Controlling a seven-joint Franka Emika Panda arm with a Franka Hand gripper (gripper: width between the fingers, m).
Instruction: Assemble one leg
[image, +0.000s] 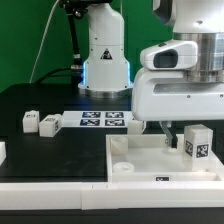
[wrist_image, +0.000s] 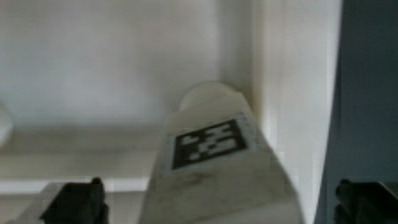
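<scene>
gripper (image: 184, 139): grip state can't tell, over panel (image: 135, 160)
leg (image: 197, 143): upright at fingers, tag facing cam
spare legs (image: 38, 123): on table, exterior view's left

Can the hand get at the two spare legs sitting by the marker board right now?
Probably not yet: the hand seems to hold a leg over the panel. Nothing stands over the spare legs, so they look reachable once it lets go.

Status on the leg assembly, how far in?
Done: one leg stands upright on the panel at its corner on the exterior view's right. In hand: the pincer hovers beside that leg; whether it grips is unclear. Left: whether the leg is fully seated can't be judged. Two spare legs sit on the table.
</scene>
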